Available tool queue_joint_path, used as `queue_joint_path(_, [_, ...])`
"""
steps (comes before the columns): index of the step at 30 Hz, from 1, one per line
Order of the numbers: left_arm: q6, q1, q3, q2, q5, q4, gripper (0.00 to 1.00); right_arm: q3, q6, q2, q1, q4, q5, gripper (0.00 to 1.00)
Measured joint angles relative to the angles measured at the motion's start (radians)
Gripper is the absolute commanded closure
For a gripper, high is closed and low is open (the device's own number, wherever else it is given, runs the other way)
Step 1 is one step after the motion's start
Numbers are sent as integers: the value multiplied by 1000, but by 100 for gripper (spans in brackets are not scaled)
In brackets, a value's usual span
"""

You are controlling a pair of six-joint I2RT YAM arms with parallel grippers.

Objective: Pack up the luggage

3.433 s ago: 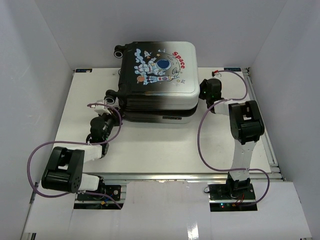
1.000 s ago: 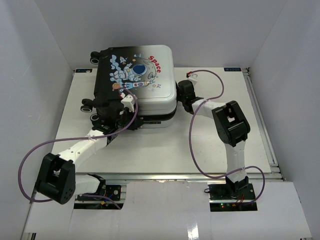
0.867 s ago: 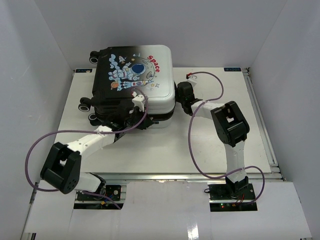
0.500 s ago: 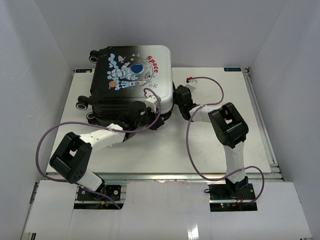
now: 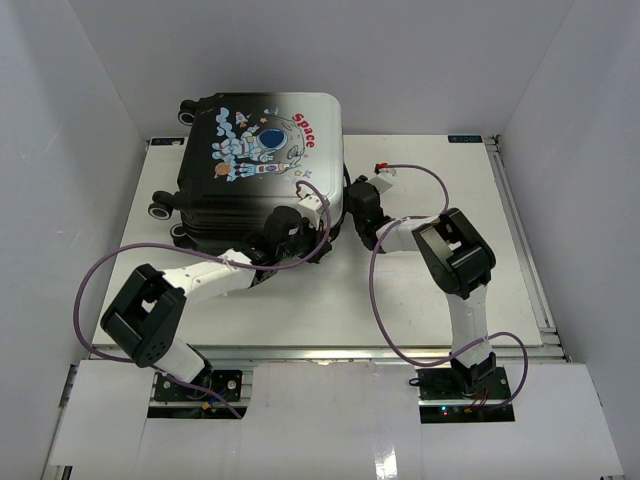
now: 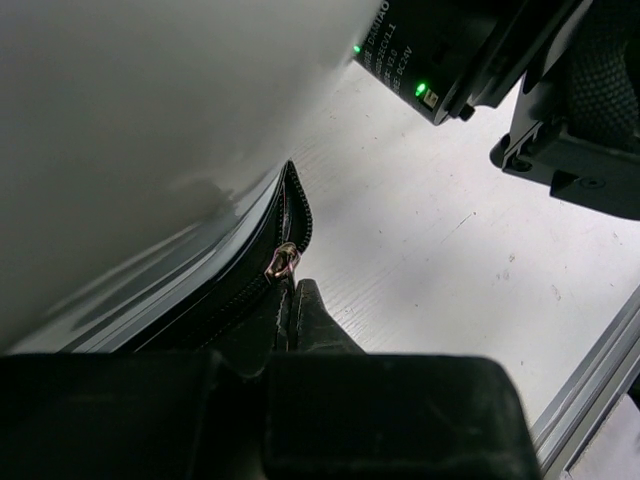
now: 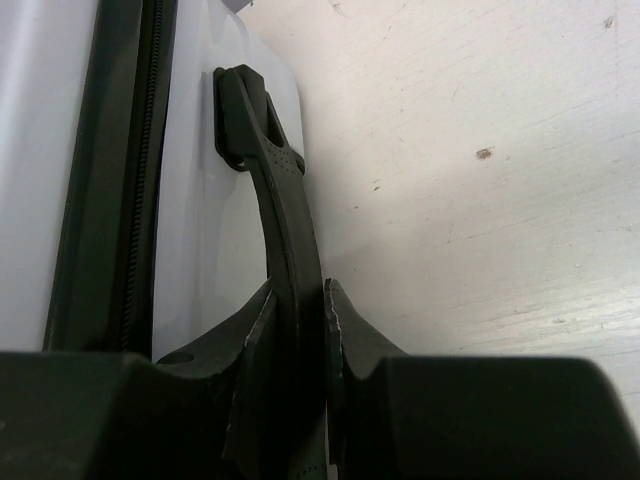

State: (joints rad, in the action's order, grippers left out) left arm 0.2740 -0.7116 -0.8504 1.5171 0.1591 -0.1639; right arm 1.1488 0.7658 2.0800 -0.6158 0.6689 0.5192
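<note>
A white surface (image 5: 300, 300), faintly grained and lightly scuffed, is boxed in by plain white walls (image 5: 450, 60) at the left, back and right. Metal rails (image 5: 330, 352) edge its near and right sides. The light is soft and even.

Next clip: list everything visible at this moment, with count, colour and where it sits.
luggage: one, black-to-white shell with astronaut print, closed, far-left part of the table.
wheels: three visible, black, along the luggage's left side.
side handle: one, black, on the luggage's white side.
zipper pull: one, metallic, on the black zipper rim.
table: one, white, under everything.
walls: white, around three sides.
cables: two, purple, one looping along each arm.
left gripper: one, black, fingers together at the zipper pull.
right gripper: one, black, shut on the side handle.
</note>
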Motion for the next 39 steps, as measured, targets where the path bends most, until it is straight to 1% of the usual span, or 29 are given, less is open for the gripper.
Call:
queue_joint_path(4, [0, -1, 0, 1, 1, 1, 100, -34, 18, -2, -4, 55, 7, 92])
queue_joint_path(8, [20, -26, 28, -51, -95, 48, 100, -121, 49, -24, -31, 148, 42, 92])
queue_joint_path(11, [58, -52, 128, -169, -191, 63, 100, -183, 77, -52, -90, 199, 82, 92])
queue_joint_path(17, [138, -57, 311, -436, -344, 129, 100, -181, 82, -59, -226, 173, 178, 92])
queue_joint_path(18, [149, -57, 342, -482, -368, 133, 100, -175, 77, -58, -244, 162, 190, 89])
queue_joint_path(19, [158, -56, 371, -527, -393, 140, 100, -175, 72, -58, -263, 158, 201, 82])
queue_joint_path(20, [166, -56, 392, -562, -412, 147, 100, -175, 69, -58, -278, 156, 208, 73])
queue_joint_path(21, [172, -56, 409, -590, -428, 152, 100, -180, 66, -60, -288, 159, 210, 61])
queue_joint_path(22, [179, -56, 422, -611, -441, 156, 100, -191, 65, -64, -293, 168, 208, 53])
queue_joint_path(23, [184, -57, 432, -625, -450, 154, 100, -207, 59, -71, -296, 180, 201, 49])
queue_joint_path(24, [188, -58, 440, -634, -457, 149, 100, -227, 50, -83, -297, 193, 189, 45])
queue_joint_path(25, [192, -59, 446, -641, -464, 143, 100, -251, 39, -99, -299, 206, 173, 45])
queue_joint_path(27, [197, -60, 450, -642, -478, 133, 100, -324, 17, -171, -312, 214, 100, 41])
queue_joint_path(30, [198, -60, 451, -639, -499, 125, 100, -361, -13, -241, -309, 170, -33, 43])
queue_joint_path(35, [197, -60, 451, -638, -546, 110, 100, -298, -41, -244, -199, 64, -274, 43])
queue_joint_path(39, [197, -59, 452, -638, -555, 107, 100, -203, -64, -208, -145, -37, -342, 43])
